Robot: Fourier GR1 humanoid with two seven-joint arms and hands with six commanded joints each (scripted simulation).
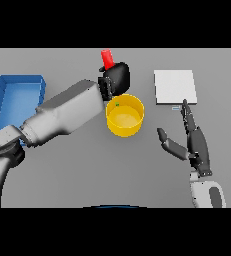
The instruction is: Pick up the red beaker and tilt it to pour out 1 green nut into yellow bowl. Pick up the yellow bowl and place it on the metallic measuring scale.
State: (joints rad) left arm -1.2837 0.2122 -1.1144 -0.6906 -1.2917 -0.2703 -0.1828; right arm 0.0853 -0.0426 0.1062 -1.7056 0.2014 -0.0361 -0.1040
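My left hand [118, 78] is shut on the red beaker [107, 58], holding it just behind the yellow bowl [125, 117]; only the beaker's upper part shows above the hand. A small green nut [117, 104] lies inside the bowl near its back left wall. The metallic measuring scale [175, 86] is a pale square plate at the back right, right of the bowl. My right hand [191, 140] stands open on the table in front of the scale, its fingertips near the scale's front edge, thumb spread toward the bowl.
A blue tray [16, 100] sits at the far left, beside my left arm. My left forearm [67, 112] crosses the table from the lower left toward the bowl.
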